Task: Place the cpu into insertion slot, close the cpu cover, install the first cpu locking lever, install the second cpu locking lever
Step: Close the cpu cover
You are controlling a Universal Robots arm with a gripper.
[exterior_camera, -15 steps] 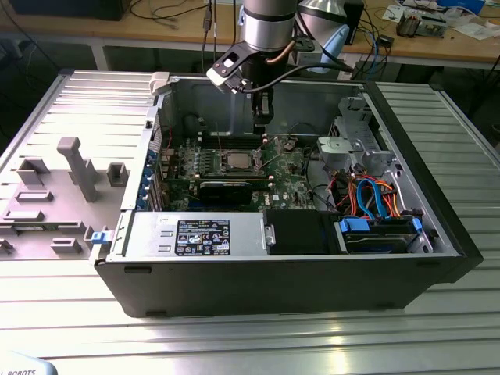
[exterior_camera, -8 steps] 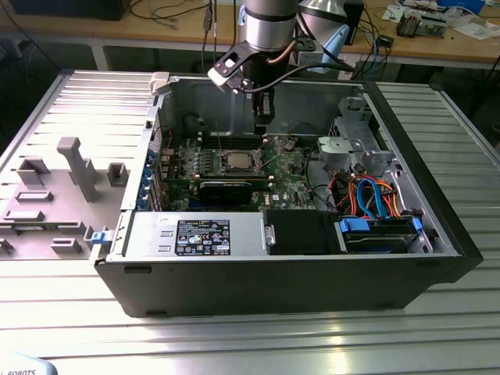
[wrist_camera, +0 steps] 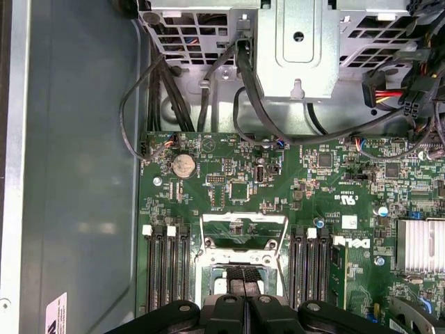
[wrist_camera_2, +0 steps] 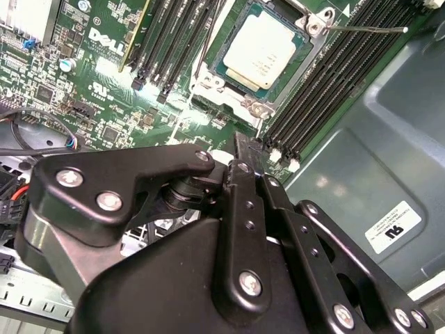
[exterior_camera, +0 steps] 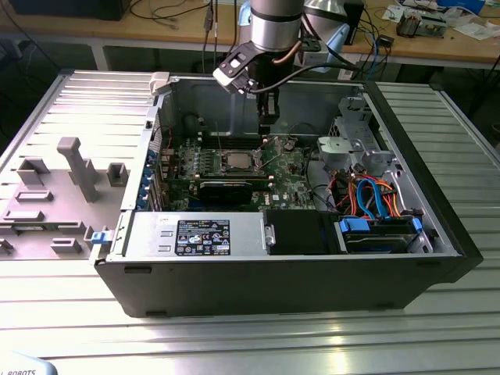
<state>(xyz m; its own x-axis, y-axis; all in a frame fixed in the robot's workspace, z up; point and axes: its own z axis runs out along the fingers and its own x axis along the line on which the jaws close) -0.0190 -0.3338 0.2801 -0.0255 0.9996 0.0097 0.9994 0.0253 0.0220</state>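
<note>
Cpu (wrist_camera_2: 261, 50) sits in the insertion slot (wrist_camera_2: 240, 97), just ahead of my pincer (wrist_camera_2: 240, 145), whose fingertips are pressed together on nothing. The cpu cover (wrist_camera: 243, 220) stands open beyond them. A skewed push, I judge, could scrape the chip or bend the thin locking lever (wrist_camera_2: 365, 29). Memory slots (wrist_camera_2: 327, 90) crowd both my sides. The green motherboard (wrist_camera: 236, 174) lies deep in the case, with its wall (wrist_camera_2: 361, 160) and cables (wrist_camera: 208, 83) close.

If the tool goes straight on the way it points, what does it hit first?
Likely the thin silver square cpu cover frame, flipped open beside the dull grey square cpu; the tool points at it in the first wrist view. Depth unclear: maybe the green motherboard instead.
</note>
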